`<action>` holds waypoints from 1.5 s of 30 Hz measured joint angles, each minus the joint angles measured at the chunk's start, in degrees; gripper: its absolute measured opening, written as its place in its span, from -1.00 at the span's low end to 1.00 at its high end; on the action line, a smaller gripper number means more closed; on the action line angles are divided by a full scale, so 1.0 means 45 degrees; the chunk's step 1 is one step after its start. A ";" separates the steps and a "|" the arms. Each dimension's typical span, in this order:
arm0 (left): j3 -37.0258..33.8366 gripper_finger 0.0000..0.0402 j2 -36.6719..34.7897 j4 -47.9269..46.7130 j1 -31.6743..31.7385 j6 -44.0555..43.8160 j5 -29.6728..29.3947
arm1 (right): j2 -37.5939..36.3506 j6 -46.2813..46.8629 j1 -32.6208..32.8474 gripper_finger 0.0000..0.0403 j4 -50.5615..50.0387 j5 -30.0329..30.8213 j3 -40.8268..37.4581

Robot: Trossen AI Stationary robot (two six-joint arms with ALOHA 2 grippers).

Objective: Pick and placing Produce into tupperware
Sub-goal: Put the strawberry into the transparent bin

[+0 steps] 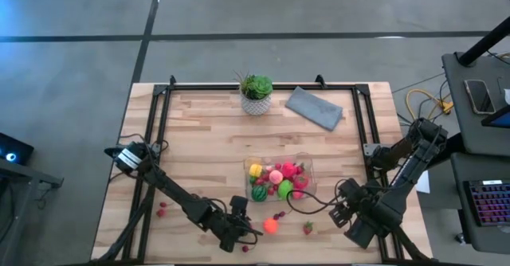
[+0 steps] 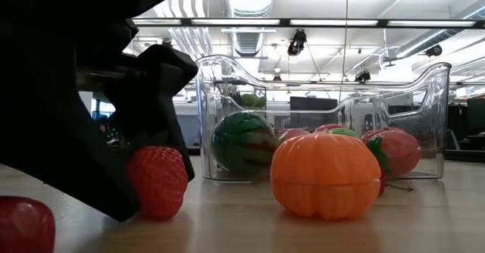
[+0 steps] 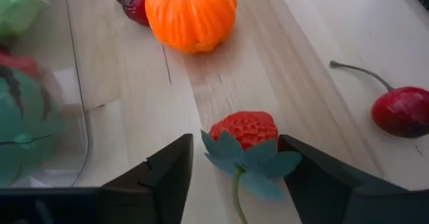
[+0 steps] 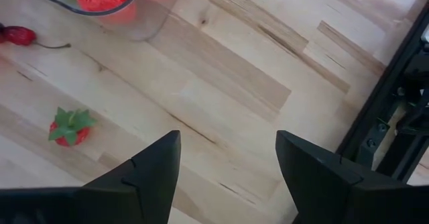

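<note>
One strawberry (image 3: pixel 244 129) lies between your left gripper's (image 3: pixel 234 174) spread fingers, stem toward the wrist, on the tabletop (image 1: pixel 199 138) just short of the tupperware (image 1: pixel 307 166). It seems untouched, though that's hard to tell. Your right gripper (image 4: pixel 228 163) waits open farther off. No readable writing.

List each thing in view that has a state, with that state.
left gripper: open, fingers either side of a strawberry on the table
right gripper: open, empty
tupperware: lidless, partly filled with produce
orange pumpkin: outside it, on the table
grey cloth: folded
</note>
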 joint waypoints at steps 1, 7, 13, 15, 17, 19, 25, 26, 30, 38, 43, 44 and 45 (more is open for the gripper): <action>-0.0011 -0.01 0.0000 -0.0001 0.0002 0.0000 0.0020 | 0.0000 0.0022 0.0000 0.17 0.0000 0.0000 -0.0014; -0.0011 -0.12 0.0000 -0.0048 0.0002 0.0005 0.0067 | 0.0000 0.0441 0.0000 0.18 -0.0019 0.0000 -0.0085; -0.0011 -0.26 -0.0030 -0.0167 0.0002 0.0040 0.0130 | 0.0000 0.0669 0.0000 0.16 -0.0005 -0.0019 -0.0085; -0.0016 -0.33 -0.0044 -0.0176 0.0002 0.0051 0.0125 | 0.0000 0.0669 0.0000 0.16 0.0018 -0.0100 -0.0085; -0.0016 -0.39 -0.0044 -0.0175 0.0002 0.0033 0.0126 | 0.0000 0.0669 0.0000 0.16 0.0019 -0.0102 -0.0085; -0.0016 -0.45 -0.0044 -0.0178 0.0002 0.0024 0.0125 | 0.0000 0.0641 0.0000 0.16 0.0021 -0.0102 -0.0085; 0.0282 -0.53 -0.0058 -0.0174 0.0002 0.0019 0.0120 | 0.0000 0.0343 0.0000 0.16 0.0024 -0.0102 -0.0085; 0.0356 -0.54 -0.0068 -0.0206 0.0002 0.0019 0.0122 | 0.0000 0.0307 0.0000 0.15 0.0024 -0.0102 -0.0085; 0.0913 -0.54 -0.0268 -0.1014 -0.0003 0.0015 -0.0085 | 0.0000 0.0176 0.0000 0.15 0.0024 -0.0102 -0.0085; 0.1846 -0.54 -0.1527 -0.2802 -0.0004 0.0015 -0.0919 | 0.0000 -0.0297 0.0029 0.15 0.0056 -0.0102 -0.0085; 0.2154 -0.54 -0.2707 -0.3294 0.0088 0.0024 -0.2023 | -0.0152 -0.0394 0.0053 0.16 0.0074 0.0036 -0.0085; 0.2207 -0.54 -0.2938 -0.3534 0.0239 0.0027 -0.2247 | -0.0227 -0.0390 0.0054 0.16 0.0036 0.0130 -0.0085; 0.2281 -0.54 -0.3103 -0.3682 0.0442 0.0025 -0.2345 | -0.0256 -0.0381 0.0076 0.16 0.0029 0.0276 -0.0085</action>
